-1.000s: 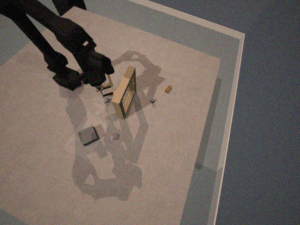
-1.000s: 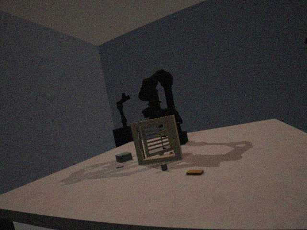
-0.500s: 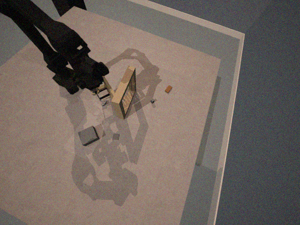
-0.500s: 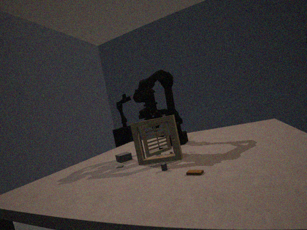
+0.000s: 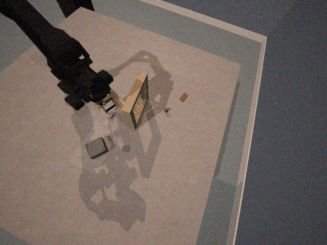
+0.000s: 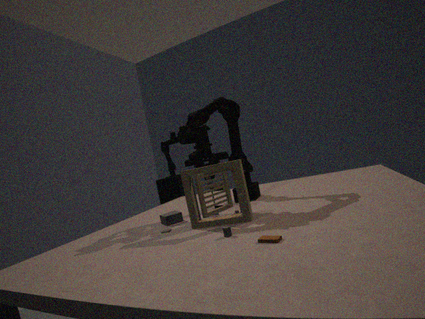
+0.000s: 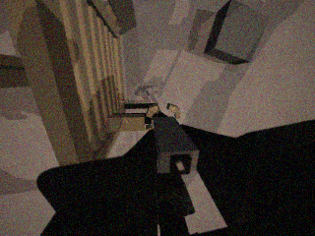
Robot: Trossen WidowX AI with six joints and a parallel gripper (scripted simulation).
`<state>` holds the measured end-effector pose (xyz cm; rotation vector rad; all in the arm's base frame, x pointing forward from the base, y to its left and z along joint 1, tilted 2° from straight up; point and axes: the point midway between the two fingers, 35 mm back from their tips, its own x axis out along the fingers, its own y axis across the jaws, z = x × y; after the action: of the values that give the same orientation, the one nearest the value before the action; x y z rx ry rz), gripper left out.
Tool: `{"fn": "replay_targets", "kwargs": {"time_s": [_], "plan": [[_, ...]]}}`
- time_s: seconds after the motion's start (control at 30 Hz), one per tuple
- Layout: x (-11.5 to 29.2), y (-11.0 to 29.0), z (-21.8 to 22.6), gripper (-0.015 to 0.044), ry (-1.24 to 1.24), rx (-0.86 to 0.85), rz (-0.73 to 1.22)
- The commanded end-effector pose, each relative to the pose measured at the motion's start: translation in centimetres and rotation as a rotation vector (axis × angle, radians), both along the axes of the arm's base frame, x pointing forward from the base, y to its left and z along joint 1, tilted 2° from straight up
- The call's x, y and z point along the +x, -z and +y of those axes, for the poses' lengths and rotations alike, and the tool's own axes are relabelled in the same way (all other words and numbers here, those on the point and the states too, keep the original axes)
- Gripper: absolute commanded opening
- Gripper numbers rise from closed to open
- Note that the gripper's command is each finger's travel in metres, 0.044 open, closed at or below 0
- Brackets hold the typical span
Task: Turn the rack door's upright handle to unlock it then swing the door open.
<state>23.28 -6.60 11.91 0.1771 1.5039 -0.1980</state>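
Note:
The wooden rack frame (image 5: 135, 92) (image 6: 244, 195) stands upright on the table (image 5: 171, 163) (image 6: 291, 274). Its slatted door (image 5: 117, 97) (image 6: 216, 199) (image 7: 100, 74) is swung out toward the arm, well away from the frame; the exact angle cannot be told. My gripper (image 5: 104, 101) (image 7: 166, 131) is at the door's outer side, shut on the handle (image 7: 153, 110). Only small tan parts of the handle show between and beside the dark fingers, so its turn is hard to judge. In the exterior view the frame and door hide the handle and fingertips.
A grey box (image 5: 96, 147) (image 6: 170, 218) (image 7: 237, 31) and a flat grey tile (image 5: 126, 148) (image 6: 165, 230) lie on the door's side. A small dark block (image 5: 166, 109) (image 6: 226, 232) and an orange block (image 5: 183, 97) (image 6: 269, 239) lie beyond the frame. A black stand (image 6: 168, 157) rises behind.

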Motion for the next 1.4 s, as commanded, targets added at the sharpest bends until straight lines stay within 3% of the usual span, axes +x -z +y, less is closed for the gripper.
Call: {"fn": "replay_targets", "kwargs": {"time_s": [0.0, 1.03, 1.37], "plan": [[0.1, -0.1, -0.7, 0.0011, -0.072, -0.001, -0.002], [1.8, -0.3, -6.4, 0.0011, -0.518, -0.032, 0.007], [1.8, -0.3, -6.5, 0.0011, -0.527, -0.033, 0.007]]}}
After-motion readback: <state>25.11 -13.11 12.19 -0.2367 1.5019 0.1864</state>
